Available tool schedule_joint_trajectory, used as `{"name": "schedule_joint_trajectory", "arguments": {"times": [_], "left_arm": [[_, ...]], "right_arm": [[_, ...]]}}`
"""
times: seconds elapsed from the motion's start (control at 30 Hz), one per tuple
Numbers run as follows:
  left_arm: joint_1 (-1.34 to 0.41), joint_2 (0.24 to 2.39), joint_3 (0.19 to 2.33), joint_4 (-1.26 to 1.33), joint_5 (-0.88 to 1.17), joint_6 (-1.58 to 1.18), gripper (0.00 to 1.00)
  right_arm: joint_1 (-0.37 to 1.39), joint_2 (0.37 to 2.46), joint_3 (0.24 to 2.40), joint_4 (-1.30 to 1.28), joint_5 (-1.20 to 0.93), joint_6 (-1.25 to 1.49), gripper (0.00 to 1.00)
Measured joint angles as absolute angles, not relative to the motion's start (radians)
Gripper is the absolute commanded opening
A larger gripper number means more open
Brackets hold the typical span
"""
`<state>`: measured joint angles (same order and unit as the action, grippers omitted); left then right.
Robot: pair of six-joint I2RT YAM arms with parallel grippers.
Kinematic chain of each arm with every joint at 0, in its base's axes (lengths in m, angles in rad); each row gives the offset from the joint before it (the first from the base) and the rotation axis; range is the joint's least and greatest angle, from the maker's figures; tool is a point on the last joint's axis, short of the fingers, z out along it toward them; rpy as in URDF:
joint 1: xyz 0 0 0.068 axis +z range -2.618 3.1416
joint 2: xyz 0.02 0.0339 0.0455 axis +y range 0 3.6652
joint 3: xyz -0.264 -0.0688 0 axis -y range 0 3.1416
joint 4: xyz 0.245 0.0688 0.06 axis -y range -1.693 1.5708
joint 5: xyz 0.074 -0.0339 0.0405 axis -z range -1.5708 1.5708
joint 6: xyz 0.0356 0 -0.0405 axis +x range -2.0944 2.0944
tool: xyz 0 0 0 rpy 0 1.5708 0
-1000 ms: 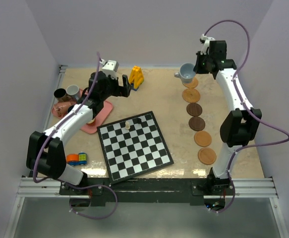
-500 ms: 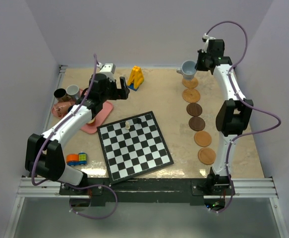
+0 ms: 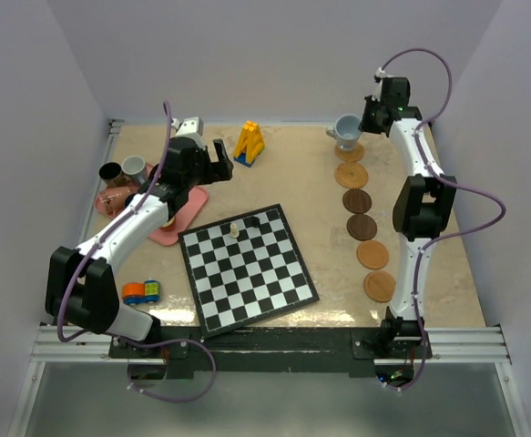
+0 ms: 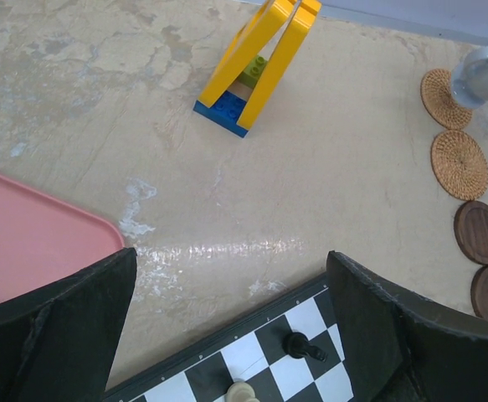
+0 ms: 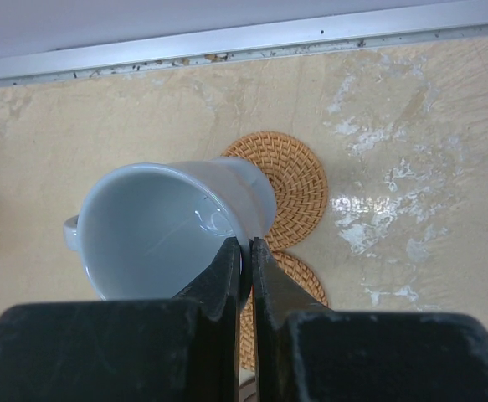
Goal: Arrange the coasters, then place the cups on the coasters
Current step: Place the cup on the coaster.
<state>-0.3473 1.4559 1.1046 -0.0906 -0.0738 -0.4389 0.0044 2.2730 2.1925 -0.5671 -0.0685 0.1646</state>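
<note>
Layout: six coasters (image 3: 361, 225) lie in a curved column at the right of the overhead frame, two woven at the top, then two dark, two tan. Arranging is still under way.

In hand: right gripper (image 5: 245, 248) clenched on the rim of the pale blue-white cup (image 5: 164, 230), at the topmost woven coaster (image 5: 295, 179) and offset to its left.

No cup is seated on a coaster yet.

Idle: left gripper (image 4: 231, 268) released, jaws wide, empty, over the bench (image 4: 227, 193) beside the pink tray (image 4: 26, 234).

To do: remaining cups (image 3: 134, 167), clustered upper left by the tray.
</note>
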Motion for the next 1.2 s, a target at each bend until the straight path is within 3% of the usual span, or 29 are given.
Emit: {"name": "schedule_joint_trajectory", "arguments": {"times": [1.2], "left_arm": [[-0.347,1.459,1.091,-0.099,-0.102,-0.472,0.98]], "right_arm": [[-0.046,2.378,2.234,-0.579,-0.123,0.184,0.0]]}}
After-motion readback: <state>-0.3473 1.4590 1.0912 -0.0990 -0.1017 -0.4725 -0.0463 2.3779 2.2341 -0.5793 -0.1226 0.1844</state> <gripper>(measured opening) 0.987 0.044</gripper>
